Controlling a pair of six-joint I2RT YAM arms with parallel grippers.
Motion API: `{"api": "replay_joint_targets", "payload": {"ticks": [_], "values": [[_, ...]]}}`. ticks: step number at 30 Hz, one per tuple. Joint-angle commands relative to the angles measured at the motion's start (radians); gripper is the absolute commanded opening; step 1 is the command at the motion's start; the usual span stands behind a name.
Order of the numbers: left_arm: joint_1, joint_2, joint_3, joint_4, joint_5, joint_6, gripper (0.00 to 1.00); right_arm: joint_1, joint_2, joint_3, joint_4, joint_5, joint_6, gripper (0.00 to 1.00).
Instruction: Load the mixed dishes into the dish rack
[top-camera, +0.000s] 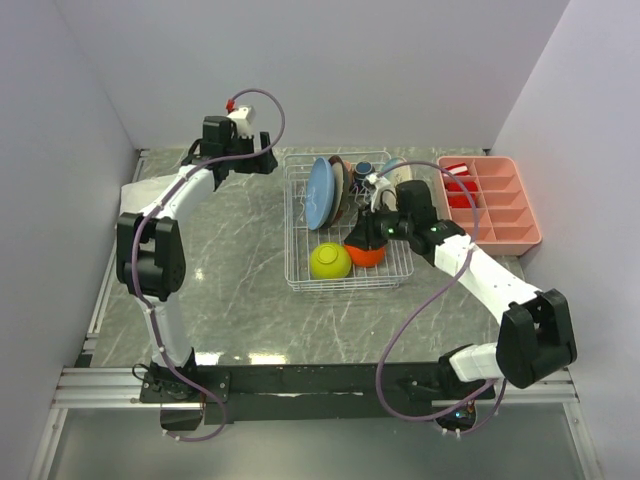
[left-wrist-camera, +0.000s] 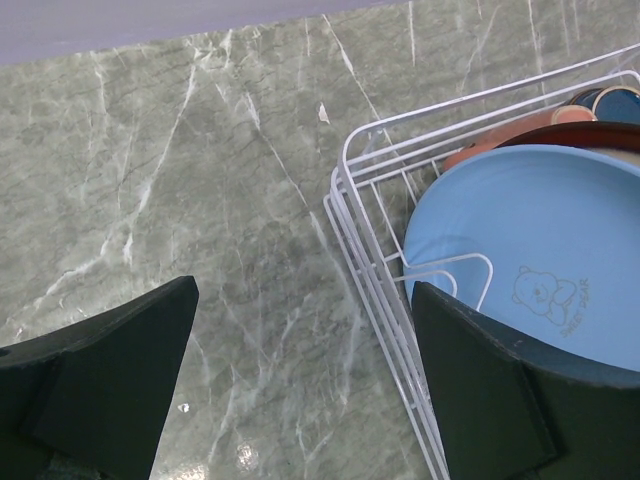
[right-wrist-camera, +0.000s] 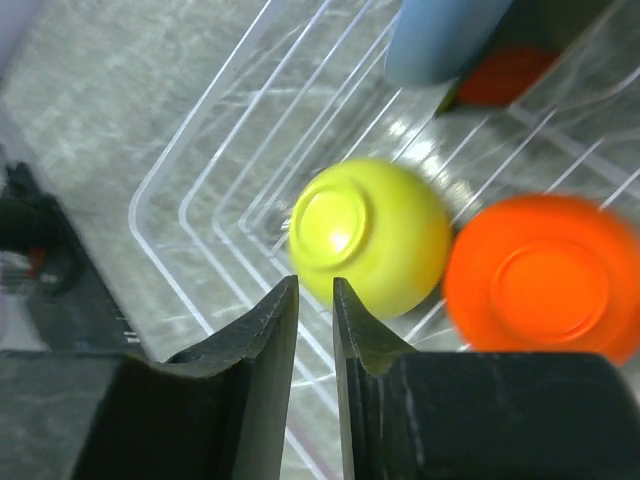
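Observation:
The white wire dish rack (top-camera: 296, 235) holds upright plates: a light blue one (top-camera: 320, 192) and a dark maroon-rimmed one (top-camera: 343, 190). A dark blue mug (top-camera: 364, 168) is at its back. A yellow-green bowl (top-camera: 330, 261) and an orange bowl (top-camera: 368, 254) lie upside down at its front. My right gripper (top-camera: 378, 230) hovers over the orange bowl. In the right wrist view it (right-wrist-camera: 315, 290) is shut and empty above the yellow-green bowl (right-wrist-camera: 370, 235), with the orange bowl (right-wrist-camera: 545, 275) beside it. My left gripper (left-wrist-camera: 305, 350) is open and empty over the table, beside the rack's edge (left-wrist-camera: 370, 160) and the blue plate (left-wrist-camera: 540, 250).
A pink compartment tray (top-camera: 492, 200) with a red item stands right of the rack. A white cloth (top-camera: 130, 200) lies at the table's left edge. White walls close the back and both sides. Marble table shows left of and in front of the rack.

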Motion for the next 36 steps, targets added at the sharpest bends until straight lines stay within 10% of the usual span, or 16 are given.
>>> {"api": "replay_joint_targets", "payload": {"ticks": [1,11,13,19,36], "values": [[-0.011,-0.031,0.042,0.028,-0.010,0.014,0.95,0.019,-0.037,0.049,-0.012,0.087,-0.172,0.30],[-0.010,-0.173,0.064,-0.015,-0.186,0.063,0.96,-0.080,-0.088,0.164,0.001,0.310,-0.017,0.75],[-0.010,-0.204,0.030,0.001,-0.186,0.062,0.96,-0.195,-0.082,0.200,0.001,0.362,0.043,1.00],[-0.010,-0.307,-0.106,0.044,-0.228,0.066,0.96,-0.387,-0.068,0.247,0.003,0.567,0.030,1.00],[0.030,-0.309,-0.173,0.065,-0.312,0.106,0.96,-0.240,-0.305,0.112,-0.144,0.897,-0.071,1.00]]}}
